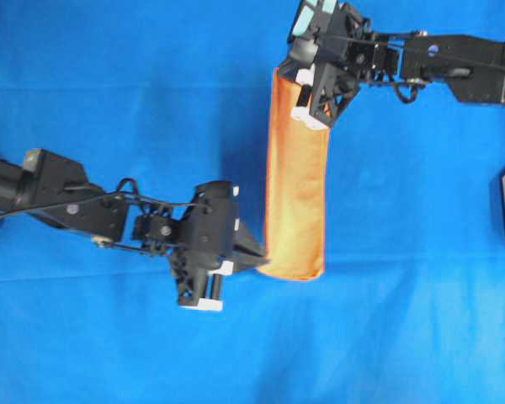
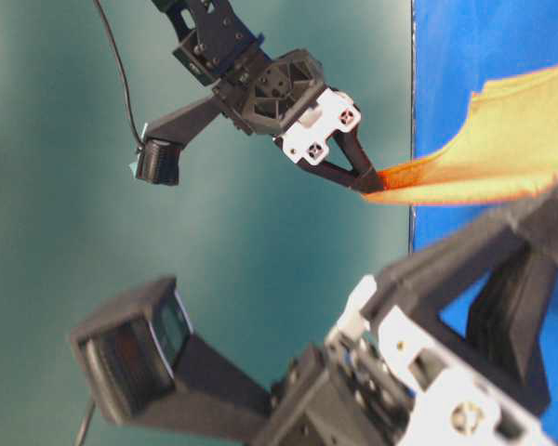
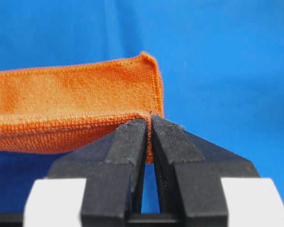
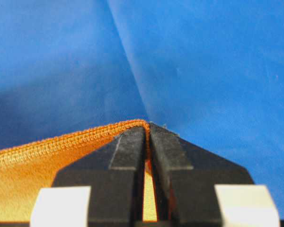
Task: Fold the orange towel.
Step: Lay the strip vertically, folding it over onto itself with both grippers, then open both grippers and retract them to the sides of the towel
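Overhead, the orange towel (image 1: 296, 177) appears as a long narrow band running up and down the middle of the blue cloth (image 1: 109, 337), one end under the right gripper (image 1: 296, 99) near the top and the other at the left gripper (image 1: 265, 257) lower down. That view hides how the band hangs; the table-level view shows it lifted off the surface, stretched and sagging from a pinched corner (image 2: 391, 190) held at the far gripper's black tips, with a second, blurred gripper body filling the foreground. The overhead view does not show the fingertips clearly. The left wrist view does: both black fingers (image 3: 128, 146) are pressed together on the towel's stitched corner (image 3: 149, 85), the doubled fabric trailing off to the left. The right wrist view shows the same kind of grip, fingers (image 4: 128, 151) closed tight on a hemmed edge, orange fabric visible in the slit between them and spreading toward the lower left above the blue cloth
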